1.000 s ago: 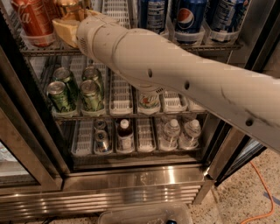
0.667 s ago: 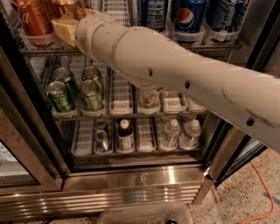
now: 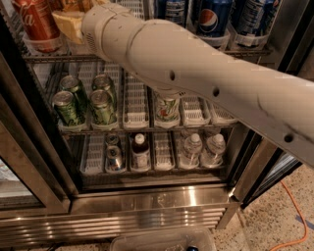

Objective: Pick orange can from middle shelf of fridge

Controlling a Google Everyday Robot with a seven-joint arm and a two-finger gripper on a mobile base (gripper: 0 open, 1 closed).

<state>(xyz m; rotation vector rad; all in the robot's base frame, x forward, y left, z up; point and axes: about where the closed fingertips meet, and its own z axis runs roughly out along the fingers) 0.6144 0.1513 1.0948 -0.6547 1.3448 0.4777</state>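
Note:
My gripper [image 3: 68, 23] is at the top left, reaching into the fridge [image 3: 147, 212] at the middle shelf [image 3: 49, 58]. Only its tan end shows past the thick white arm [image 3: 196, 78]. It sits just right of the red cola can [image 3: 35, 23]. A bit of the gold-orange can [image 3: 73, 5] shows right above the gripper at the frame's top edge; most of it is hidden. Blue cola cans [image 3: 213, 17] stand further right on the same shelf.
Green cans [image 3: 83, 100] and one pale can [image 3: 167, 108] stand on the rack below. Water bottles [image 3: 202, 147], a small dark bottle and silver cans stand on the bottom rack. Dark door frames flank the opening. An orange cable [image 3: 289, 215] lies on the floor at right.
The arm's end and the gripper have crept slightly upward and further in at the middle shelf. The cans have not moved.

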